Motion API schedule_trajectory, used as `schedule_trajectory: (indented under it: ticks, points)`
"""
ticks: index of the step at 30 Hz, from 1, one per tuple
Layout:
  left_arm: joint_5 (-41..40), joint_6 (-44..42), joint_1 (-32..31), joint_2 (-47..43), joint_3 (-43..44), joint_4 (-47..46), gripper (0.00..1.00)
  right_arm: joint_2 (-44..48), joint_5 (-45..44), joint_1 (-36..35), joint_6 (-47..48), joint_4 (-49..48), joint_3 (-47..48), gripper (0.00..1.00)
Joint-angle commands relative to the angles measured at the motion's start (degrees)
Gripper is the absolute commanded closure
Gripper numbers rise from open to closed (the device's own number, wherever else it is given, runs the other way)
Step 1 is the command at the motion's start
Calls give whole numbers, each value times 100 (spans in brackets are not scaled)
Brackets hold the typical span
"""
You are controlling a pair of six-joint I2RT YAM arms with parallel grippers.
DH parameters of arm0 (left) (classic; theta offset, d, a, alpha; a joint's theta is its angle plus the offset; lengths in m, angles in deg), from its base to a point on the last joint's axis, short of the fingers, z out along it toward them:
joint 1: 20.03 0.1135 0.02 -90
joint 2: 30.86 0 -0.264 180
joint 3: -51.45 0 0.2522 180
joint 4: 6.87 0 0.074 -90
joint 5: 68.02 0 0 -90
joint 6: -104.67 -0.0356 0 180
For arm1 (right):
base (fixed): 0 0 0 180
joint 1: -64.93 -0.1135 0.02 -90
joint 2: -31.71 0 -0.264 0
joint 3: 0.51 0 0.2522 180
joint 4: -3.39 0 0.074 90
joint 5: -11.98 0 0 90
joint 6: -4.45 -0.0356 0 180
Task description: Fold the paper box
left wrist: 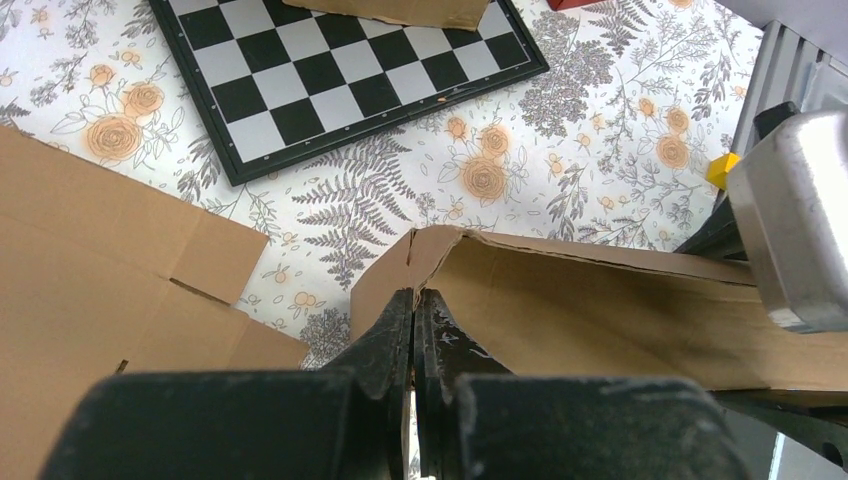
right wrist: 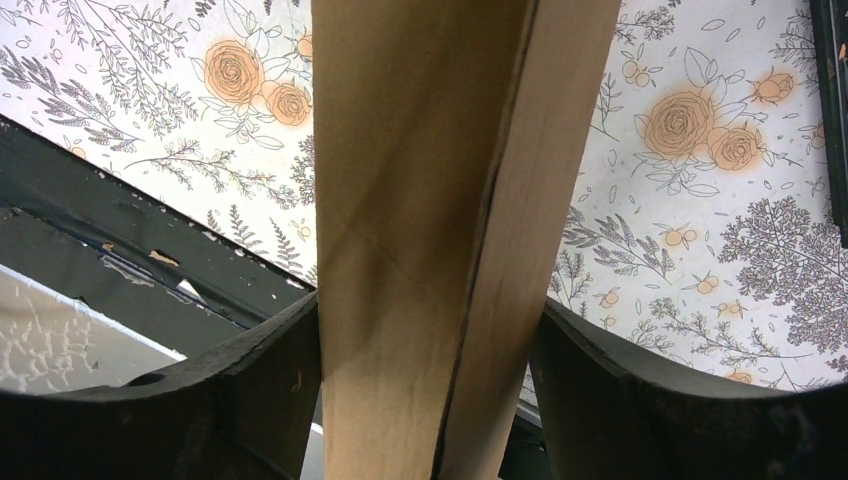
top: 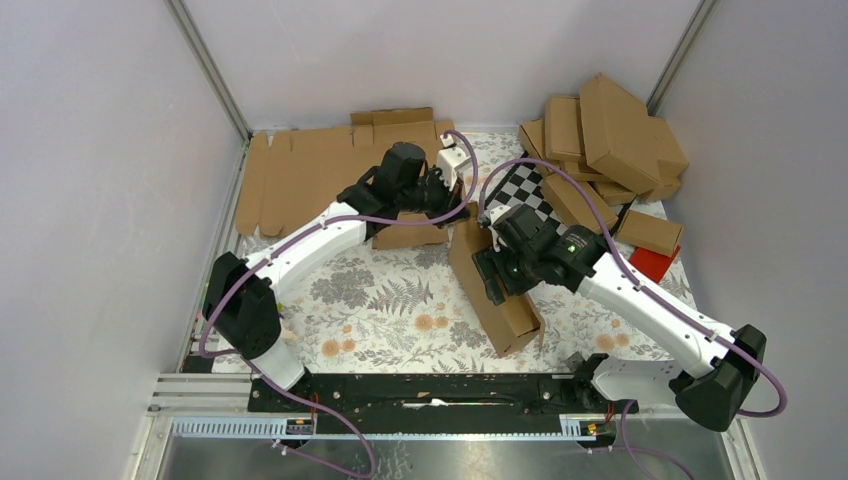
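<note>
The paper box (top: 497, 290) is a long brown cardboard piece, partly folded, held slantwise above the floral cloth in the middle. My left gripper (top: 458, 203) is at its far end, shut on a thin flap edge; in the left wrist view the fingers (left wrist: 395, 325) pinch the cardboard where the paper box (left wrist: 600, 310) bends at a corner. My right gripper (top: 492, 262) straddles the box across its width. In the right wrist view both of its fingers (right wrist: 290, 350) press against the sides of the paper box (right wrist: 430, 200).
Flat brown cardboard sheets (top: 320, 170) lie at the back left. A pile of folded boxes (top: 610, 130) fills the back right corner. A black-and-white checkered board (top: 530, 190) lies behind the box, and a red object (top: 655, 262) sits at the right.
</note>
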Motion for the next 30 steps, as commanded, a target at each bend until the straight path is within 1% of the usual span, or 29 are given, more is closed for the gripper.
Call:
schedule_trajectory:
  ticks: [1,3,8,12,18,24,27,30]
  points:
    - [-203,95,-40,-64,103,-103,100,-68,-97,-38,64,-98,-21,24]
    - [-264,93,-40,-127,-79,-263,100,-63,-122,-38,55,-93,-23,23]
    - [-566,111,-46,-289,-605,-609,100,-64,-163,-38,32,-89,-51,17]
    - [-566,153,-57,-525,-1087,-1041,100,-65,-210,-38,23,-89,-65,16]
    - [-646,318,-91,-844,-1591,-1528,100,-73,-240,-38,8,-89,-95,15]
    - [-622,793,-113,-947,-1438,-1251,100,-134,-291,-38,45,-91,-126,15]
    - [-598,1035,-133,-1017,-1496,-1232,100,-163,-303,-38,50,-96,-81,15]
    - [-748,1049,-147,-1009,-1631,-1198,100,-171,-304,-36,56,-94,-65,15]
